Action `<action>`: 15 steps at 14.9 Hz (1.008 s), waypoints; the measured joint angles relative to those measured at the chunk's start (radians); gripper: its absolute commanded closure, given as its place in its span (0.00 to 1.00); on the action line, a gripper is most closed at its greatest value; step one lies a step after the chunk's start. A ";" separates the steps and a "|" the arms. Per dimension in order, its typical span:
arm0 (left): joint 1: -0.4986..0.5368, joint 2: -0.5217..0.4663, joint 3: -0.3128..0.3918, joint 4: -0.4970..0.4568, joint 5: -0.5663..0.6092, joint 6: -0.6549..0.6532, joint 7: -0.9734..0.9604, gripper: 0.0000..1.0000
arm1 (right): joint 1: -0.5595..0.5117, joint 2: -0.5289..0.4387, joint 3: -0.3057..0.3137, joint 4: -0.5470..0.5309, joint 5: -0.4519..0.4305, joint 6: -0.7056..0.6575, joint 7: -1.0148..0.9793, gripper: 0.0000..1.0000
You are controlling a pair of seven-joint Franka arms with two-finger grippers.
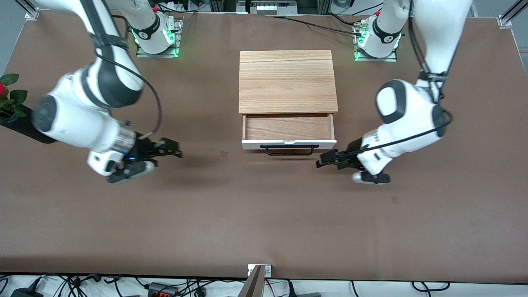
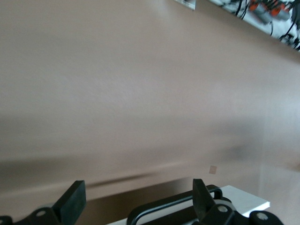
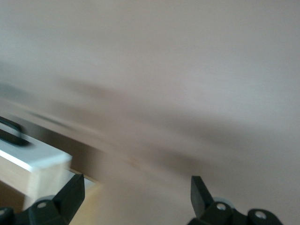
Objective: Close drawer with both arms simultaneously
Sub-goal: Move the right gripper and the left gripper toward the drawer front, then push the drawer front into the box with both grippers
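Note:
The drawer [image 1: 288, 128] stands pulled out of its light wooden box [image 1: 287, 81], with its white front panel and black bar handle [image 1: 292, 149] facing the front camera. My left gripper [image 1: 323, 159] is open and empty, high over the table by the drawer's front corner at the left arm's end. The left wrist view shows its fingertips [image 2: 201, 199] wide apart, with the handle [image 2: 159, 208] just past them. My right gripper [image 1: 176, 149] is open and empty over the table, well apart from the drawer toward the right arm's end. The right wrist view shows the drawer's white corner [image 3: 40, 157].
A black pot with a red flower [image 1: 8, 103] sits at the table's edge at the right arm's end. A small tan mark [image 1: 224, 154] lies on the brown table [image 1: 264, 214]. A camera post [image 1: 258, 276] stands at the front edge.

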State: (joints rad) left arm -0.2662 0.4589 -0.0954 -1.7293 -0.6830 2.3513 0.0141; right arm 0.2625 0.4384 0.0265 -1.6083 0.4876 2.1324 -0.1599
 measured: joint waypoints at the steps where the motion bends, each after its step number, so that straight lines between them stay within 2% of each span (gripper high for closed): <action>1: -0.013 0.015 -0.004 -0.002 -0.001 0.007 -0.001 0.00 | 0.023 0.032 0.000 0.001 0.073 0.039 -0.001 0.00; 5: -0.018 0.024 -0.017 -0.043 -0.001 0.003 0.002 0.00 | 0.090 0.111 0.001 0.003 0.190 0.140 0.011 0.00; 10: -0.004 0.016 -0.024 -0.060 -0.001 -0.123 0.005 0.00 | 0.211 0.187 0.003 0.005 0.238 0.269 0.033 0.00; 15: 0.019 0.007 -0.024 -0.061 -0.001 -0.195 0.009 0.00 | 0.237 0.202 0.000 0.006 0.296 0.253 0.035 0.00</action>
State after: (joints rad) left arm -0.2477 0.4659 -0.1198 -1.7901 -0.6838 2.1566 0.0232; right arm 0.4997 0.6404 0.0269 -1.6027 0.7833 2.3852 -0.1252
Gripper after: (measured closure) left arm 0.000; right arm 0.000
